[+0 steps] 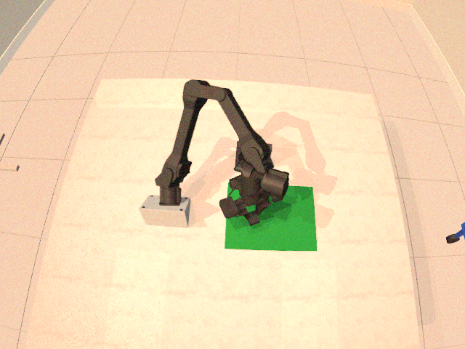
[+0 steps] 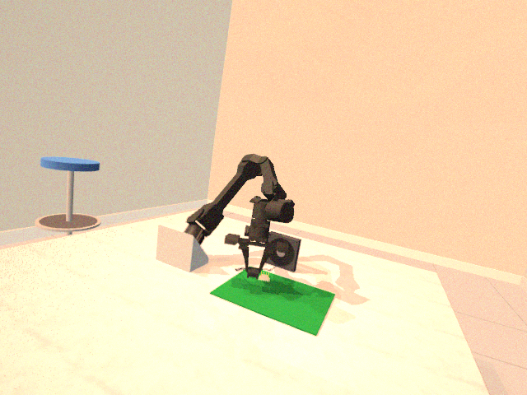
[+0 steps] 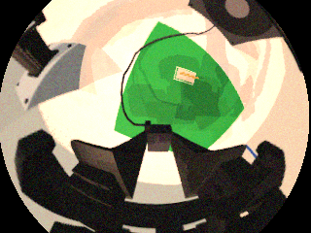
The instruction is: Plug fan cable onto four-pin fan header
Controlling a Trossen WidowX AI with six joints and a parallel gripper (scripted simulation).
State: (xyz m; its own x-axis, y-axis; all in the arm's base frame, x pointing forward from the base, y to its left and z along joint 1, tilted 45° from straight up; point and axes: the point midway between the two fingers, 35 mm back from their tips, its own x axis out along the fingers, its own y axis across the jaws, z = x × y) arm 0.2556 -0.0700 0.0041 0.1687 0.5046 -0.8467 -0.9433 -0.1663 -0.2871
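Green board [image 1: 277, 233] [image 2: 293, 306] [image 3: 146, 97] on a pale tabletop [image 1: 187, 270] [image 2: 170, 322], blue stool [image 2: 70, 164] beyond.

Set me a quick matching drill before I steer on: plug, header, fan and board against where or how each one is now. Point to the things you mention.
Things
1. plug [image 3: 159, 138]
2. header [image 2: 264, 276] [image 3: 185, 75]
3. fan [image 2: 282, 253] [image 3: 238, 19]
4. board [image 1: 277, 233] [image 2: 293, 308] [image 3: 160, 49]

Places, colours, states
A. pale, with orange-yellow pins, nothing plugged on it
B. green and flat
C. dark, at the far end of the cable
D. between the fingers of the pincer [image 3: 159, 141]

Pairs: 1-D, 2-A, 3-C, 4-B
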